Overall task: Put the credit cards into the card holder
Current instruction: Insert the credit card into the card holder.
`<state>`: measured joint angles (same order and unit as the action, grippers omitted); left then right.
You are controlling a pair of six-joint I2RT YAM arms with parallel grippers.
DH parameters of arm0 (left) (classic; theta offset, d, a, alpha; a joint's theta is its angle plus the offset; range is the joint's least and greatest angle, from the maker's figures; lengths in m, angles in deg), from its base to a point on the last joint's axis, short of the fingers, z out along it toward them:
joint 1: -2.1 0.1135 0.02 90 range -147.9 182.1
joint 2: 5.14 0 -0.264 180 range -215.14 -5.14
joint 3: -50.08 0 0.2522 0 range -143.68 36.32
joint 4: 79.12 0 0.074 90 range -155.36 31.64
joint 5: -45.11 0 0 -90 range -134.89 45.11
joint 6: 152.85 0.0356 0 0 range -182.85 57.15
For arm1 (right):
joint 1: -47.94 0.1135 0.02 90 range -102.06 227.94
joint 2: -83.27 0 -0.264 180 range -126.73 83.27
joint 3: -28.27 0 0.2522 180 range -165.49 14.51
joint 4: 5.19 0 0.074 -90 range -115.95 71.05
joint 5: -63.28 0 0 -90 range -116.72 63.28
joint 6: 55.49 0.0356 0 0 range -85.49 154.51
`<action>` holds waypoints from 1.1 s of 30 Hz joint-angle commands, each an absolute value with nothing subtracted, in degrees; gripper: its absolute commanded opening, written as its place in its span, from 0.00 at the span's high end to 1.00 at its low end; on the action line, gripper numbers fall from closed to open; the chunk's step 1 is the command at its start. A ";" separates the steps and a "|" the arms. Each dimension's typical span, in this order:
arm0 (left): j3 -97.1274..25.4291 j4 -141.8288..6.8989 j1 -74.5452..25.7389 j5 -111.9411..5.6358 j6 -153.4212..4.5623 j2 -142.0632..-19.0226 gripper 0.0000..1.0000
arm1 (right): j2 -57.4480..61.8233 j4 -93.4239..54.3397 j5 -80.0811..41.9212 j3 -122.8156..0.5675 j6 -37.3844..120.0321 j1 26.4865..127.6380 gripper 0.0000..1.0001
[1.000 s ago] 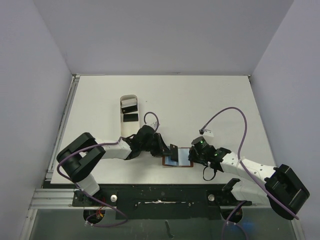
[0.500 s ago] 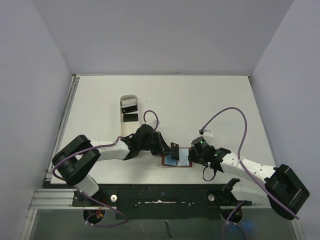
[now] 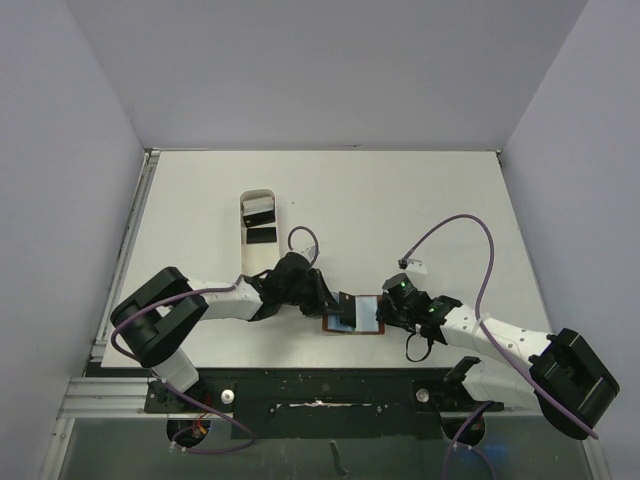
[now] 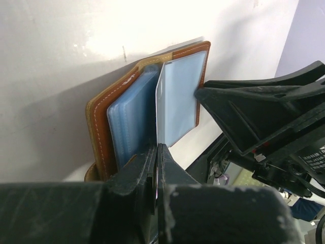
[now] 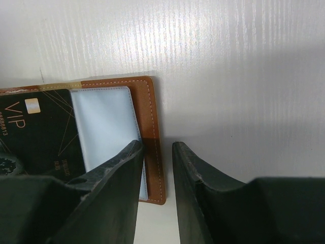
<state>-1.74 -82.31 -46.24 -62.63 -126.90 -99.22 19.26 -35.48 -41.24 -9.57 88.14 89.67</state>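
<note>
- brown leather card holder (image 3: 366, 314) lies open and flat on the white surface (image 3: 400, 200), near the front edge and between the two arms, pale blue pockets facing up
- left pincer (image 4: 156, 152) is clamped fully on a black card (image 5: 38, 132), gripped by one edge, so its own wrist view shows the card edge-on as a thin line between the fingers
- the card hangs tilted over the left half of the holder; top view has the fold and blue pockets just right of that pincer
- in the left wrist view the held card stands up just past the fingertips, seen edge-on
- cannot tell if the card's leading edge is in a slot yet
- right pincer (image 5: 157, 150) is about a quarter open with nothing between its fingers; it straddles the holder's right brown border from above and looks like it pins it down
- key relation, my read: the pocket lies straight ahead of the left pincer, toward the right arm, so the card goes in along that line while the right side braces
- risk: the card could buckle or the holder could slide
- farther back, left of centre, a white tray (image 3: 243, 230) holds two more cards (image 3: 260, 211), well apart from the holder
- left arm is nearer the tray
- task looks partway done
</note>
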 commanded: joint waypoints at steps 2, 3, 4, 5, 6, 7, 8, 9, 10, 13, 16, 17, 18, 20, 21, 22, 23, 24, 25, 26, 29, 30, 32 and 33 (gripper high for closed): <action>-1.96 -81.19 -46.63 -60.82 -126.67 -99.41 1.00 | 19.83 -35.77 -42.13 -8.53 88.73 90.28 0.69; -1.87 -81.29 -46.68 -60.91 -126.92 -99.36 1.00 | 19.82 -35.68 -42.14 -8.52 88.74 90.30 0.69; -1.83 -81.47 -46.73 -61.11 -127.12 -99.36 1.00 | 19.86 -35.73 -42.13 -8.45 88.74 90.30 0.69; -1.83 -81.60 -46.75 -61.27 -127.30 -99.43 1.00 | 19.82 -35.66 -42.17 -8.43 88.74 90.30 0.69; -1.84 -81.62 -46.77 -61.32 -127.35 -99.56 1.00 | 19.78 -35.65 -42.19 -8.43 88.74 90.30 0.69; -1.97 -81.58 -46.80 -61.33 -127.36 -99.67 1.00 | 19.76 -35.58 -42.19 -8.43 88.74 90.29 0.69; -2.00 -81.47 -46.85 -61.46 -127.36 -99.97 1.00 | 19.72 -35.56 -42.19 -8.43 88.74 90.29 0.69; -2.02 -81.45 -46.86 -61.56 -127.28 -100.17 1.00 | 19.72 -35.49 -42.19 -8.43 88.81 90.30 0.69; -2.00 -81.40 -46.86 -61.65 -127.27 -100.37 1.00 | 19.66 -35.47 -42.16 -8.43 88.82 90.30 0.69; -1.87 -80.91 -47.01 -61.63 -127.41 -100.59 1.00 | 19.47 -35.60 -42.27 -8.43 88.83 90.29 0.69; -1.87 -80.11 -47.22 -61.60 -127.30 -100.32 1.00 | 19.67 -35.75 -42.36 -8.35 88.91 90.38 0.69; -1.91 -79.72 -47.30 -61.71 -127.21 -100.40 1.00 | 19.76 -35.78 -42.32 -8.34 88.90 90.43 0.69; -1.91 -79.55 -47.46 -61.68 -127.19 -100.43 1.00 | 19.81 -35.70 -42.35 -8.26 88.91 90.38 0.69; -1.78 -79.59 -47.54 -61.64 -127.48 -100.70 1.00 | 19.76 -35.57 -42.32 -8.25 88.91 90.43 0.69; -1.74 -79.74 -47.62 -61.72 -127.64 -100.82 1.00 | 19.71 -35.52 -42.38 -8.25 88.98 90.47 0.69; -1.69 -79.91 -47.62 -61.76 -127.76 -100.91 1.00 | 19.64 -35.48 -42.34 -8.23 89.01 90.47 0.69; -1.73 -79.95 -47.71 -61.77 -127.87 -101.01 1.00 | 19.64 -35.47 -42.38 -8.25 89.01 90.46 0.69; -1.80 -79.95 -47.76 -61.70 -127.95 -101.07 1.00 | 19.53 -35.47 -42.35 -8.24 89.00 90.46 0.69; -1.87 -79.95 -47.78 -61.45 -127.97 -101.14 1.00 | 19.49 -35.40 -42.35 -8.25 89.03 90.55 0.69; -1.95 -79.95 -47.82 -61.31 -128.02 -101.35 1.00 | 19.52 -35.39 -42.36 -8.25 89.08 90.68 0.69; -2.16 -80.44 -47.81 -60.28 -128.26 -102.04 1.00 | 19.63 -35.30 -42.31 -8.25 89.29 91.02 0.69; -2.17 -80.73 -47.77 -60.01 -128.44 -102.26 1.00 | 19.63 -35.25 -42.34 -8.13 89.47 91.07 0.69; -2.26 -81.20 -47.80 -59.48 -128.56 -102.78 1.00 | 19.72 -35.22 -42.24 -8.17 89.73 91.32 0.69; -2.41 -81.26 -47.82 -59.22 -128.50 -102.97 1.00 | 19.83 -35.21 -42.31 -8.10 89.85 91.49 0.69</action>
